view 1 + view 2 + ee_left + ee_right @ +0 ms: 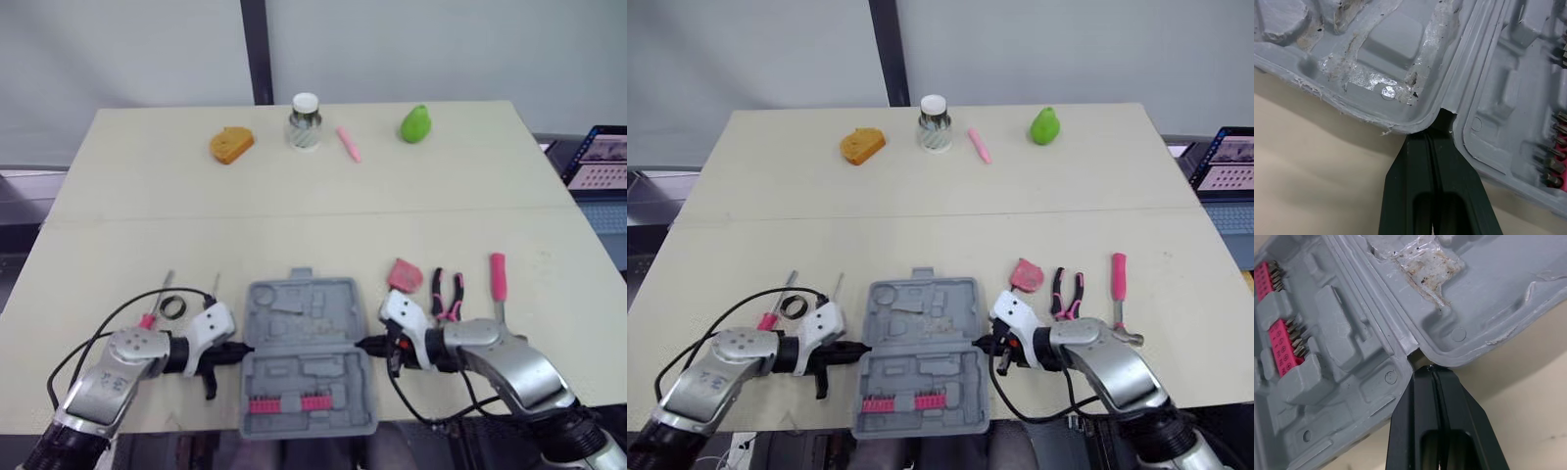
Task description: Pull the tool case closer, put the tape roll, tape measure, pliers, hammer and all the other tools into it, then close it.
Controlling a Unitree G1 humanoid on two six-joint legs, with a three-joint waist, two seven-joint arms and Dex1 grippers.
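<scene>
Matt plastic tool case (304,338) (scuffed), smooth table (294,215)

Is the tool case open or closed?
Open: the tool case lies spread flat, both moulded halves facing up, pink bit holders visible inside.

Bare table (313,215) lies beyond the tool case (323,294), tape roll (172,306) and pliers (448,294) flanking it.
</scene>
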